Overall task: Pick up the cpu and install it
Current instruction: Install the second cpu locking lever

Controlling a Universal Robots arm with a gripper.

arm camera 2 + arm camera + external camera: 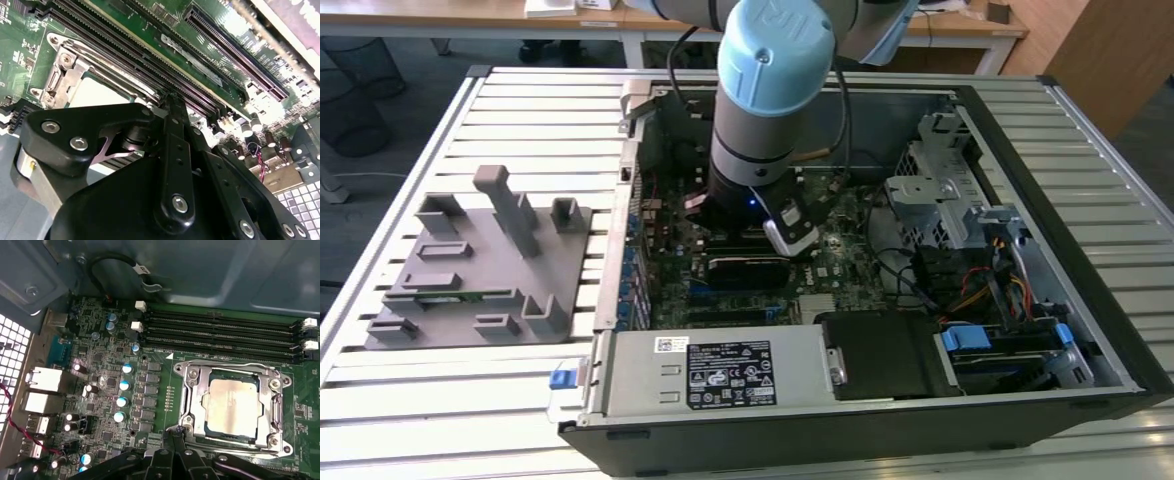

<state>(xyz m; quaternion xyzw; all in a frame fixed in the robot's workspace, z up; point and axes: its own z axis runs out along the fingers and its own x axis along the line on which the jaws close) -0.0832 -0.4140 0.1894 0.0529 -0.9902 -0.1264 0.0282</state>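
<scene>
Slatted bench: cpu in socket, gripper beside.

a big table made of pale metal slats fills most of the exterior view. past its far edge stands a light wooden desk with white legs. at the far right corner there is a brown wooden cabinet. the floor is dark grey. two black wire bins sit on the floor by the table's far left corner, and a white cable lies on the floor beside the table's left edge. the light is soft and even.
</scene>
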